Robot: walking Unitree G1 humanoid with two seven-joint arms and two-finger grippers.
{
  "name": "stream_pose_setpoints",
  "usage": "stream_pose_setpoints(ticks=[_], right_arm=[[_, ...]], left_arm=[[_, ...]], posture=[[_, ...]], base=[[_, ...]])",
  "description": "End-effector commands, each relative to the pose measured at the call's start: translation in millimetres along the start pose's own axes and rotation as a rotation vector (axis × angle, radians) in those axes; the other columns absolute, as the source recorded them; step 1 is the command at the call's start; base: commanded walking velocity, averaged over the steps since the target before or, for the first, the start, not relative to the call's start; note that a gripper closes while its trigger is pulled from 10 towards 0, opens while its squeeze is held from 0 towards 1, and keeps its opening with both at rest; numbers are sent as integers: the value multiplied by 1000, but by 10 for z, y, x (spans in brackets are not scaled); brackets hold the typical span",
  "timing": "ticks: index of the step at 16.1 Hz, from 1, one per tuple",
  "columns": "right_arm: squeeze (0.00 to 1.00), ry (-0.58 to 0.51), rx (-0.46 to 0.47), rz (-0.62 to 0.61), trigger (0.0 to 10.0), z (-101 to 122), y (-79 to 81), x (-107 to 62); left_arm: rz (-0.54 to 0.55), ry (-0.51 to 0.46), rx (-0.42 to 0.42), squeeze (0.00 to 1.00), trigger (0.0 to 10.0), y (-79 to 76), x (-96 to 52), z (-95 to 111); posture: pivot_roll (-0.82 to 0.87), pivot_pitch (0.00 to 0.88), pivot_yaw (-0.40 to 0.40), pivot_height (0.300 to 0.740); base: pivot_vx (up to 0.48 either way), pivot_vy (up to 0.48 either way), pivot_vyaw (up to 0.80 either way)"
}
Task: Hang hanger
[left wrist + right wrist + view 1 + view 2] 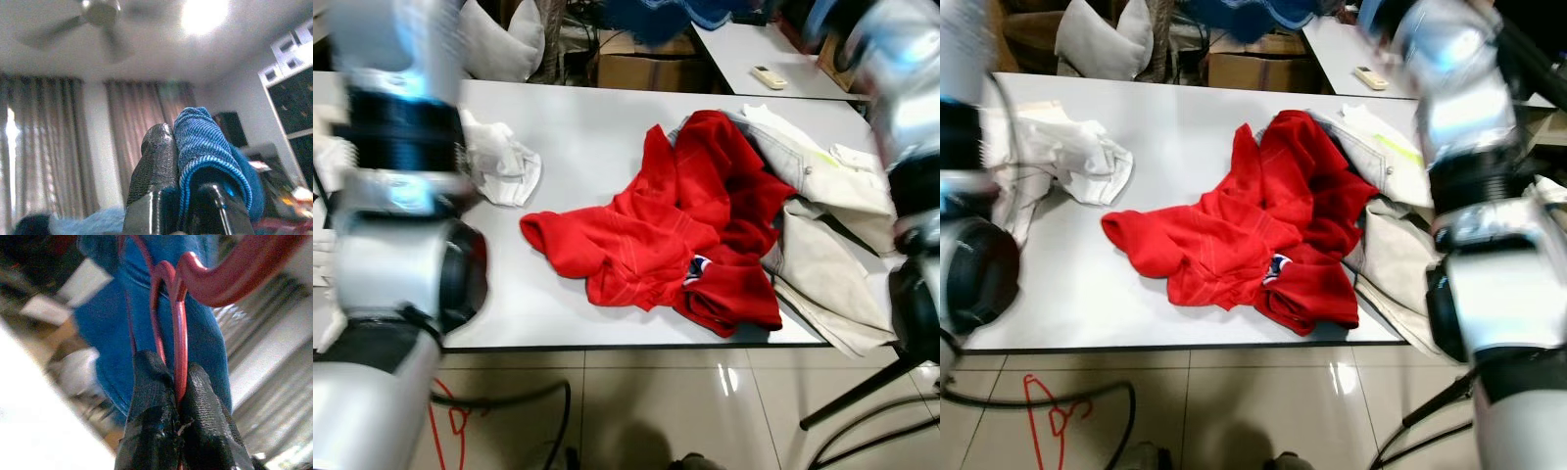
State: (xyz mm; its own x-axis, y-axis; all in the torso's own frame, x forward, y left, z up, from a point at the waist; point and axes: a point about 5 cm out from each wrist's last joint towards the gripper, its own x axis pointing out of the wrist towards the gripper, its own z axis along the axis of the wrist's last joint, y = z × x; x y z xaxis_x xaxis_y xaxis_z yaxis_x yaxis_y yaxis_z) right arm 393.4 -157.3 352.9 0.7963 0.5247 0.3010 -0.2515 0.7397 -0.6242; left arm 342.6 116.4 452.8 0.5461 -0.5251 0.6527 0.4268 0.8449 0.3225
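In the right wrist view my right gripper (177, 369) is shut on the thin wire of a red hanger (180, 318), whose hook curves away above the fingers. A blue garment (110, 328) hangs just behind the hanger. In the left wrist view my left gripper (172, 134) is shut on a fold of the same blue knit garment (203, 142), held up toward the ceiling. In the eye views both silver arms, left (401, 196) and right (1479, 196), are raised, and the blue garment's hem (671, 15) shows at the top edge.
A white table (587, 127) stands in front, holding a crumpled red garment (675, 225), beige clothes (822, 255) and a white cloth (504, 162). A second red hanger (1048, 416) and a black cable lie on the tiled floor. A cardboard box (646, 70) sits behind.
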Motion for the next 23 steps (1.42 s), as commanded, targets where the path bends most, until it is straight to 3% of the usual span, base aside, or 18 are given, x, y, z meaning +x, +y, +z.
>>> stream_pose_setpoints(ticks=[1, 2, 3, 5, 6, 8, 10, 11, 13, 15, 17, 19, 20, 22, 23], right_arm=[[0, 50, -12, 73, 10000, -220, 129, -82], [0, 86, 4, 161, 10000, -419, 292, -210], [0, 135, 52, 339, 10000, -672, 561, -508], [0, 152, 68, 476, 10000, -723, 724, -772], [0, 174, 78, 585, 10000, -721, 811, -1018], [0, 208, 92, 657, 10000, -681, 788, -1256], [0, 242, 53, 657, 10000, -552, 595, -1497], [0, 242, 48, 658, 10000, -519, 568, -1523], [0, 256, 57, 680, 10000, -288, 359, -1697], [0, 255, 78, 679, 10000, -166, 235, -1772], [0, 190, 126, 628, 10000, 71, 12, -1859], [0, 91, 195, 534, 10000, 269, -205, -1923], [0, 78, 198, 513, 10000, 295, -234, -1928], [0, -12, 254, 427, 10000, 402, -274, -1918], [0, -23, 269, 398, 10000, 394, -260, -1906]], left_arm=[[-39, 79, -45, 0, 10000, -154, -42, -260], [-84, 190, -92, 0, 10000, -365, -157, -654], [-133, 396, -122, 0, 10000, -741, -467, -1322], [-154, 520, -129, 0, 10000, -966, -719, -1689], [-133, 598, -119, 0, 10000, -1070, -892, -1903], [-39, 644, -102, 0, 10000, -1021, -945, -2001], [54, 628, -71, 0, 10000, -811, -816, -1950], [73, 624, -54, 0, 10000, -763, -798, -1939], [205, 623, -14, 0, 10000, -468, -751, -1879], [217, 650, -8, 0, 10000, -424, -792, -1908], [163, 734, -11, 0, 10000, -505, -967, -2064], [30, 813, -110, 0, 10000, -756, -1206, -2258], [-8, 819, -157, 0, 10000, -828, -1246, -2287], [-145, 823, -341, 0, 10000, -1125, -1359, -2356], [-197, 822, -373, 859, 10000, -1218, -1389, -2363]], posture=[[-43, 0, -52, 710], [-44, 0, -49, 710], [-48, 0, -46, 710], [-79, 0, -19, 710], [-106, 0, 8, 710], [-125, 0, 29, 710], [-136, 0, 47, 710], [-140, 0, 51, 710], [-134, 0, 47, 710], [-133, 0, 46, 710], [-131, 0, 43, 710], [-131, 0, 43, 710], [-130, 0, 39, 710], [-120, 0, 29, 710], [-119, 0, 29, 710]], base=[[0, 0, 0], [0, 0, 0], [0, 0, 0], [0, 0, 0], [0, 0, 0], [0, 0, 0], [0, 0, 0], [0, 0, 0], [0, 0, 0], [0, 0, 0], [0, 0, 0], [0, 0, 0], [0, 0, 0], [0, 0, 0], [0, 0, 0]])
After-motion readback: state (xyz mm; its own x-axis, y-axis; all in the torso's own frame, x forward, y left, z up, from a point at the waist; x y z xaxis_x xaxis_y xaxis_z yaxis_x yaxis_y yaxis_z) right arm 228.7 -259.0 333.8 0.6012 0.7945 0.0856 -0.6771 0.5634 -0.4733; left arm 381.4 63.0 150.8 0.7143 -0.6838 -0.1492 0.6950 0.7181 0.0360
